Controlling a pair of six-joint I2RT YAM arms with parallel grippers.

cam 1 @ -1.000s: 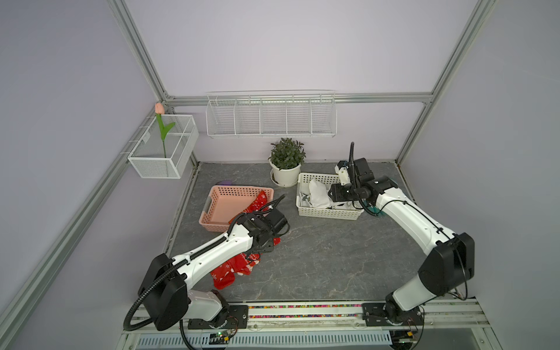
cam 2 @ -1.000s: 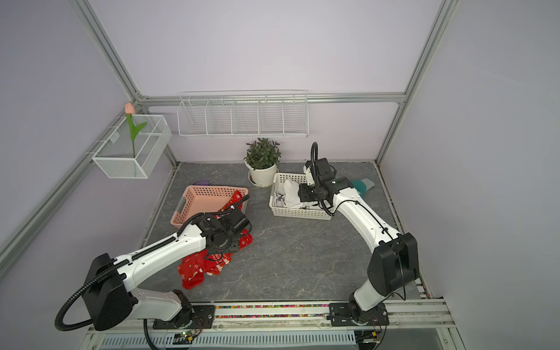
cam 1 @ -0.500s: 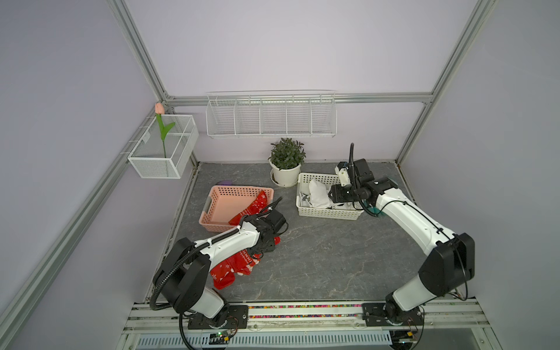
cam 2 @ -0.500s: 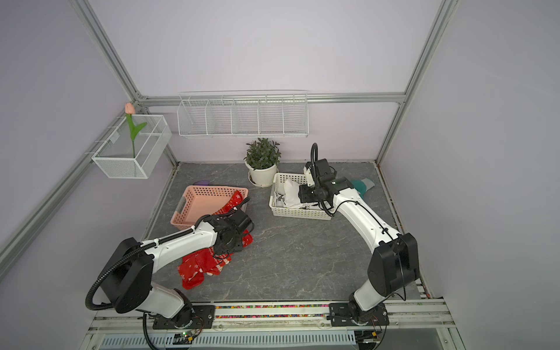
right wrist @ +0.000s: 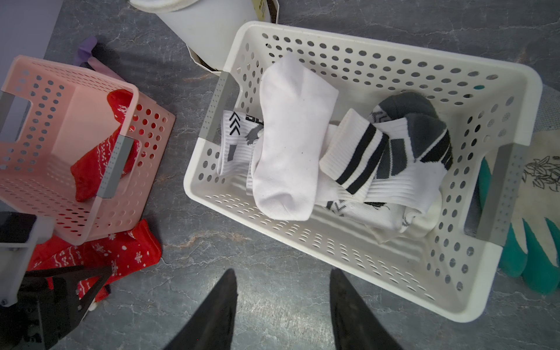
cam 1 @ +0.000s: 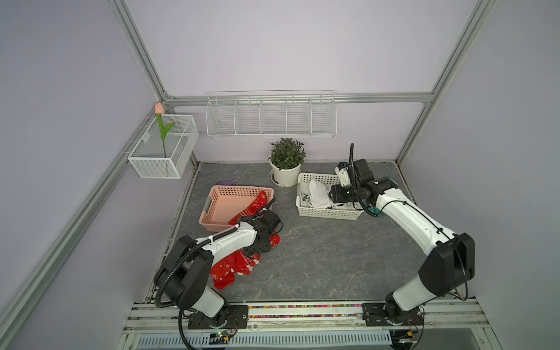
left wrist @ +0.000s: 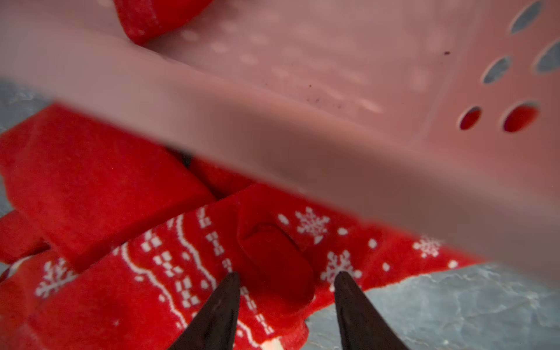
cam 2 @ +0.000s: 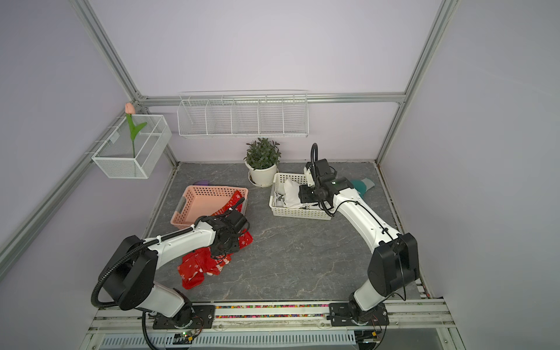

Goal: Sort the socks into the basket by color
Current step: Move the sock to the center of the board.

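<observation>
Left wrist view: your left fingers (left wrist: 218, 312) stand open astride a red sock (left wrist: 272, 263) fold; that arm's elbow (cam 1: 185, 254) has swung inward since.

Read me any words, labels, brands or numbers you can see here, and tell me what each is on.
No text reads whole.
White sock in the white basket: black lettering beside chevrons, mostly covered, unreadable.
Plant pot: label print too small to read.
Glove: leaf drawing, no words.
</observation>
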